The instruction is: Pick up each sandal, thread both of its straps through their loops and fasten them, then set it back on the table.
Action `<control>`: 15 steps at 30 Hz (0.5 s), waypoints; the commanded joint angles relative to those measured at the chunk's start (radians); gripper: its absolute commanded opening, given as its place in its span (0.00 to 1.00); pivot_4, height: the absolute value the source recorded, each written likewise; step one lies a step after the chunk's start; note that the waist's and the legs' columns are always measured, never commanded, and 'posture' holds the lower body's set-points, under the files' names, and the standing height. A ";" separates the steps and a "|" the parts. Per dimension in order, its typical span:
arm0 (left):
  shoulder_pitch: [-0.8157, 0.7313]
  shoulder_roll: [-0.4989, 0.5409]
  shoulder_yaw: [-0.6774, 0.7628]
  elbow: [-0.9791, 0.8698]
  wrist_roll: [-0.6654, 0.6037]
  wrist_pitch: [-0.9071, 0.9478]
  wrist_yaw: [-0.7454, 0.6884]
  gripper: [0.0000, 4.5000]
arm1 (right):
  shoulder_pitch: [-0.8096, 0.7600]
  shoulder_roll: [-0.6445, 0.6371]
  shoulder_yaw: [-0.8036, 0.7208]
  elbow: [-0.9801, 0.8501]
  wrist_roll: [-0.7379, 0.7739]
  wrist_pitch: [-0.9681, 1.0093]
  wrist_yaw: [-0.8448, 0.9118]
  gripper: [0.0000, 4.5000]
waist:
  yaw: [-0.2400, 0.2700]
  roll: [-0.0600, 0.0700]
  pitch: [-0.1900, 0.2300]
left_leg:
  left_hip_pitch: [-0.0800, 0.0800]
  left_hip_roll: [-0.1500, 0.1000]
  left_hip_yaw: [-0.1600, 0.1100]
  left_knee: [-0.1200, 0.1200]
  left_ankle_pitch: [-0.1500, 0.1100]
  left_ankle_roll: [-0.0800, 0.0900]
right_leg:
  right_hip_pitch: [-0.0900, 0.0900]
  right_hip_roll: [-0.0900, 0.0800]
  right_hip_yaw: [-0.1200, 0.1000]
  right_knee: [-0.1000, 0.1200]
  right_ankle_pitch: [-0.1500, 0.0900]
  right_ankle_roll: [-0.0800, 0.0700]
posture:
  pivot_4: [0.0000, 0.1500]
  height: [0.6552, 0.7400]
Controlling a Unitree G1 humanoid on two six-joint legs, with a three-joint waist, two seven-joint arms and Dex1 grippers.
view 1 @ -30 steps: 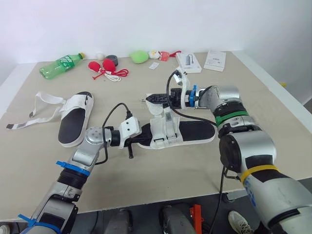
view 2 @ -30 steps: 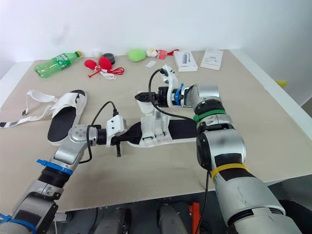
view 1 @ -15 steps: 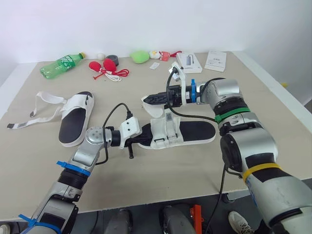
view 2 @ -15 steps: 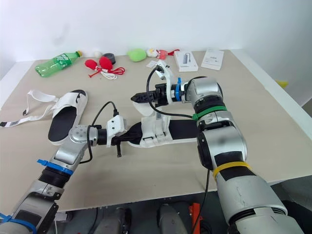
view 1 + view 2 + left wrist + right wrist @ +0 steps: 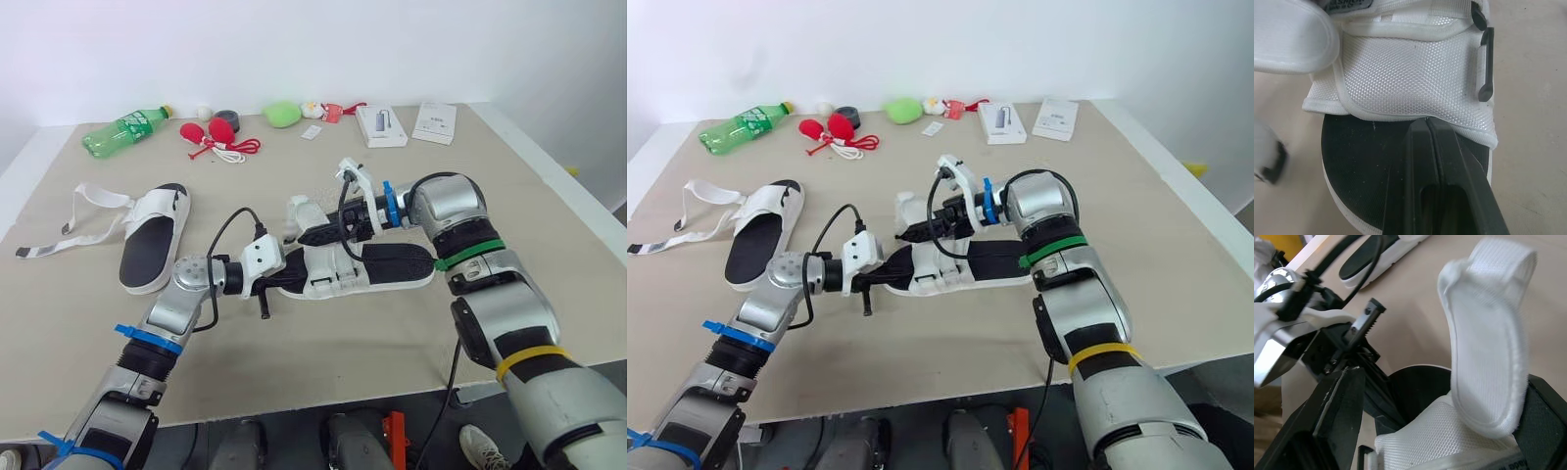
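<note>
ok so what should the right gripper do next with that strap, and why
Probably close the right gripper on the strap: it stands loose and unfastened between the open jaws, while the left gripper is shut on the sandal, steadying it on the table.

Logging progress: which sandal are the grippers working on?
The middle sandal: left gripper rests on its insole, right gripper brackets its raised strap. The left-hand sandal lies untouched.

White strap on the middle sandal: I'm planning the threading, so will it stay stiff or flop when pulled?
Probably floppy: the strap bends over in a curve near the right hand. Likely light, being thin padded fabric. The sandal could slide when tugged, though the left hand rests on it.
</note>
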 commanded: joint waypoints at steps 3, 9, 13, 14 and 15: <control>0.012 -0.001 -0.014 -0.018 0.001 0.012 -0.002 0.00 | -0.010 -0.021 -0.010 -0.113 0.053 0.044 0.054 0.99 | 0.000 0.000 0.000 | 0.000 0.000 0.000 0.000 0.000 0.000 | 0.000 0.000 0.000 0.000 0.000 0.000 | 1.00 1.00; 0.010 -0.004 -0.009 -0.019 -0.004 0.022 0.002 0.00 | 0.017 -0.017 0.038 -0.148 0.050 0.071 0.062 0.99 | 0.000 0.000 0.000 | 0.000 0.000 0.000 0.000 0.000 0.000 | 0.000 -0.001 -0.001 0.000 0.000 0.000 | 1.00 1.00; 0.012 -0.007 -0.010 -0.024 -0.007 0.028 0.004 0.00 | 0.005 0.012 0.022 -0.103 0.060 0.096 0.022 0.73 | 0.000 0.000 0.000 | 0.000 0.000 0.000 0.001 0.000 0.000 | 0.000 -0.001 -0.001 0.000 0.000 0.000 | 1.00 1.00; 0.014 -0.007 -0.010 -0.025 -0.008 0.029 0.005 0.00 | -0.002 0.018 0.015 -0.094 0.069 0.113 0.021 0.64 | 0.000 0.000 0.000 | 0.000 0.000 0.000 0.001 0.000 0.000 | 0.000 -0.001 -0.001 0.000 0.000 0.000 | 1.00 1.00; 0.015 -0.006 -0.011 -0.025 -0.009 0.030 0.005 0.00 | -0.007 0.022 0.011 -0.087 0.075 0.124 0.021 0.57 | 0.000 0.000 0.000 | 0.000 0.000 0.000 0.001 0.000 0.000 | 0.000 -0.001 -0.001 0.000 0.000 0.000 | 1.00 1.00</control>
